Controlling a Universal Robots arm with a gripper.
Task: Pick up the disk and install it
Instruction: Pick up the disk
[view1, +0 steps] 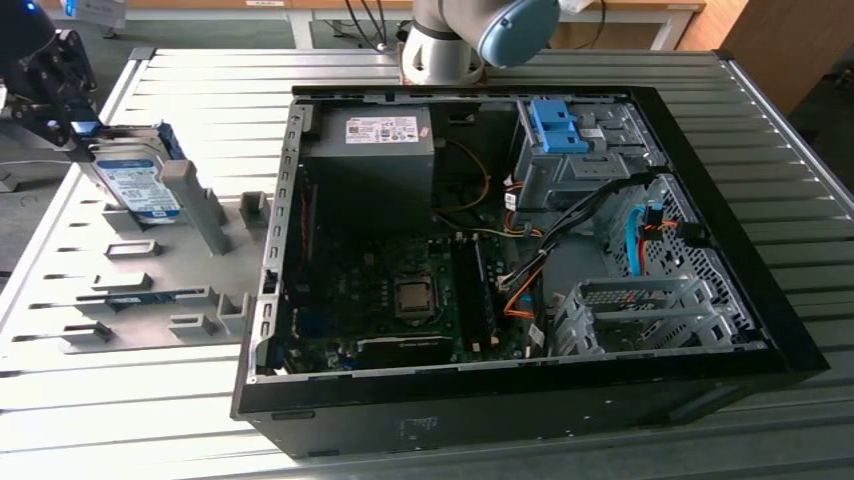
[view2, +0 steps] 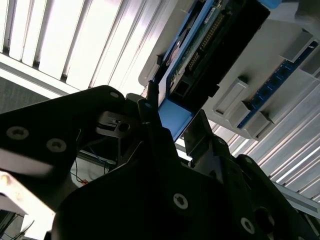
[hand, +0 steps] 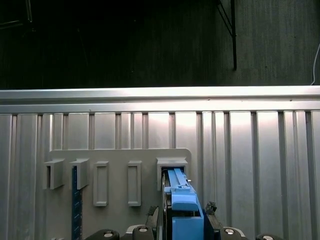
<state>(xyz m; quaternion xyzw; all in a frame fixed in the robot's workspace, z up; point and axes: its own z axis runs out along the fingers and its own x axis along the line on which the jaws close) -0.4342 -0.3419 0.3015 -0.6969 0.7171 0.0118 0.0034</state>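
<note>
The disk (view1: 134, 185), silver with a white-and-blue label and a blue bracket, stands on edge, slightly tilted, in a slot of the grey rack plate (view1: 80, 250) at the exterior view's left. My black gripper (view1: 91, 135) is at its upper end. In both wrist views the fingers sit against either side of the blue bracket edge, so the gripper (hand: 182, 210) (view2: 174, 112) is shut on the disk (hand: 180, 192) (view2: 210, 35). The disk's lower end is still in the slot.
An open computer case (view1: 747, 300) lies to the exterior view's right of the rack, with a grey power supply (view1: 374, 135), a motherboard (view1: 387, 290), a drive bay holding blue brackets (view1: 561, 125) and a metal cage (view1: 641, 310). The rack has grey posts (view1: 200, 200) and a blue strip (hand: 76, 205).
</note>
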